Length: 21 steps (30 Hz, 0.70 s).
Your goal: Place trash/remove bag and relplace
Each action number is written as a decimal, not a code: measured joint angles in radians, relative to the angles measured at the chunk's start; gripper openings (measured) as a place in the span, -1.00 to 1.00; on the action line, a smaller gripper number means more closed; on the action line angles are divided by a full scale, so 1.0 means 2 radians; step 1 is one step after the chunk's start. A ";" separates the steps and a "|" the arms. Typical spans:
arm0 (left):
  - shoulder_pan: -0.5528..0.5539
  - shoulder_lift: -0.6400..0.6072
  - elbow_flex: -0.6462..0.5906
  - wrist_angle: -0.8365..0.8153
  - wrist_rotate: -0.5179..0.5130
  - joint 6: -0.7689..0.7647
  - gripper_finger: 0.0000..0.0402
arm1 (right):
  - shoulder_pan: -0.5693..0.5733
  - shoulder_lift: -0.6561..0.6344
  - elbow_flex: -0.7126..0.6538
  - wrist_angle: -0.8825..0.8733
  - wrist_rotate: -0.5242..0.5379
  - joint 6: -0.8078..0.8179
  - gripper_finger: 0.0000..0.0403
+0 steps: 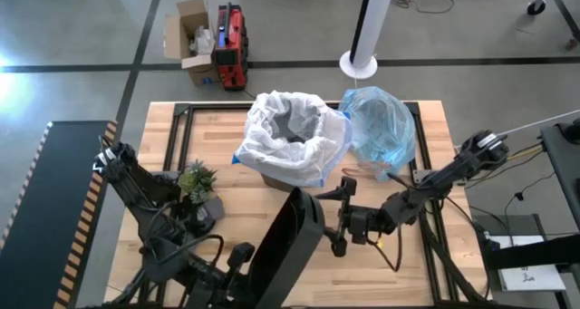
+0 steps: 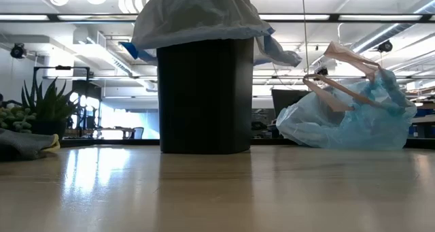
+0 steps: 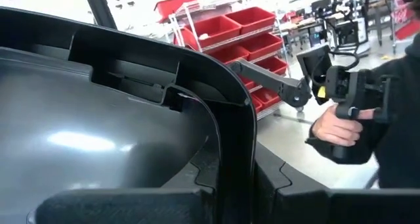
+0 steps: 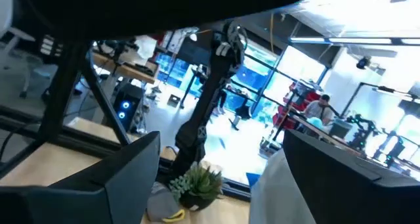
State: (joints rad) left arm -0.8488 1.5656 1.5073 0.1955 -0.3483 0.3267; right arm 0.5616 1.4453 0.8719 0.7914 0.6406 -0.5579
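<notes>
The black bin (image 2: 200,89) stands at the table's far middle, a white plastic bag (image 1: 292,135) draped over its rim. The light-blue bag (image 1: 381,128) lies bunched on the table right of the bin, with its handles loose (image 2: 343,65). My left gripper (image 1: 243,257) is at the near middle, shut on a black plastic lid (image 1: 292,244) that it holds up above the table. My right gripper (image 1: 343,217) hovers open just right of the lid, nothing between its fingers (image 4: 125,178). No trash shows in any view. My left gripper holds the lid by its raised rim (image 3: 233,152), which runs up between the two fingers in the wrist view. The fingers come roughly level from the table's near left. The lid is lifted clear of the table and stands tilted on edge.
A small potted plant (image 1: 197,184) stands at the left, next to my left arm, with a grey cloth (image 2: 24,145) beside it. Black frame rails (image 1: 426,209) run along the table's edges. Beyond the table a person's hand (image 3: 338,129) grips a black handle.
</notes>
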 joint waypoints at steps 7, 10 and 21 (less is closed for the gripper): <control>0.000 0.002 -0.090 0.112 0.003 -0.037 -0.87 | 0.067 0.000 -0.006 -0.040 0.094 -0.004 0.53; 0.007 0.002 -0.154 0.206 0.002 -0.053 -0.87 | 0.089 0.000 -0.008 -0.088 0.112 0.044 0.54; 0.068 0.002 -0.388 0.550 0.046 -0.144 -0.86 | 0.082 0.001 -0.016 -0.351 0.087 0.360 0.52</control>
State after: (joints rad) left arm -0.7132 1.5696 0.7309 1.2954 -0.2567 0.0393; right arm 0.7252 1.4475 0.8409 0.0890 0.8140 0.1624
